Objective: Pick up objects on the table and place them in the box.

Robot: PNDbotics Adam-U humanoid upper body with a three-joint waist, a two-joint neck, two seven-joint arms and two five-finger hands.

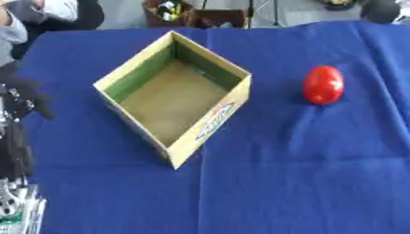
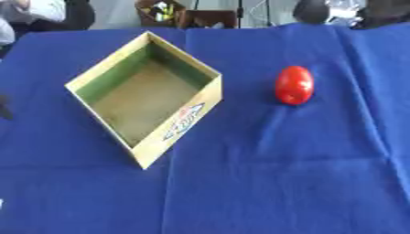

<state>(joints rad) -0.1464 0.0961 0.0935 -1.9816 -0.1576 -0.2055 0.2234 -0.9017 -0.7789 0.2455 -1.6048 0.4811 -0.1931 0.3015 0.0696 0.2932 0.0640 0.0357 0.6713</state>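
here, my left hand [image 1: 28, 93] shows dark at the left edge, fingers' state i cannot tell, while the red egg-shaped object [image 1: 323, 84] lies on the blue cloth [image 1: 304, 173] right of the open box [image 1: 210, 124], apart.

**Colours on the Table**

A deep blue cloth [image 1: 304, 173] covers the table, plain and unpatterned, with faint darker crease lines running across it. On its left half stands the box [image 1: 210, 122], its outer walls pale yellow-tan. The near right wall carries a printed mark in blue and white with a touch of red. Inside, the far walls are dull green and the floor is a muted olive-brown. To the right lies an egg-shaped object [image 2: 294, 85], glossy bright red with a small pale highlight. At the left edge the left hand [image 1: 28, 93] shows black, with silver and white parts of the arm nearer.
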